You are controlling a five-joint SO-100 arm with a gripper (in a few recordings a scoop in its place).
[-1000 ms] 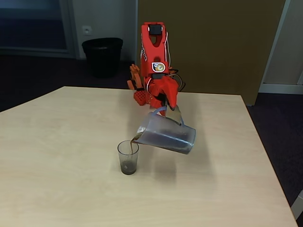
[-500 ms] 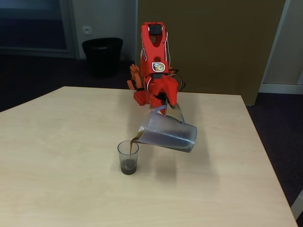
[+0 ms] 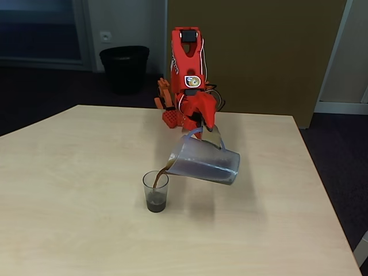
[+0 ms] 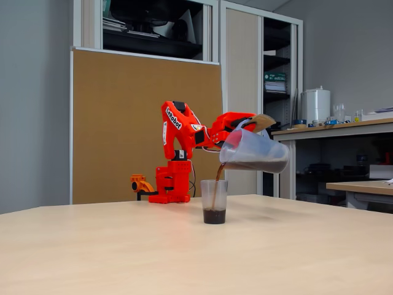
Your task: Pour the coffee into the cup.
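Claw point(image 3: 207, 131): clamped on the handle of the jug point(image 3: 202, 161), which hangs tilted above the table point(image 3: 86, 172), spout down.
Coffee point(image 4: 214, 216): a thin dark stream runs from the spout into the cup point(image 3: 156, 191); a dark layer fills roughly the lower third.
Cup: upright on the table, directly beneath the spout, near the table's middle.
Progress, by judgement: pour under way; what remains in the jug cannot be told; righting the jug is left.
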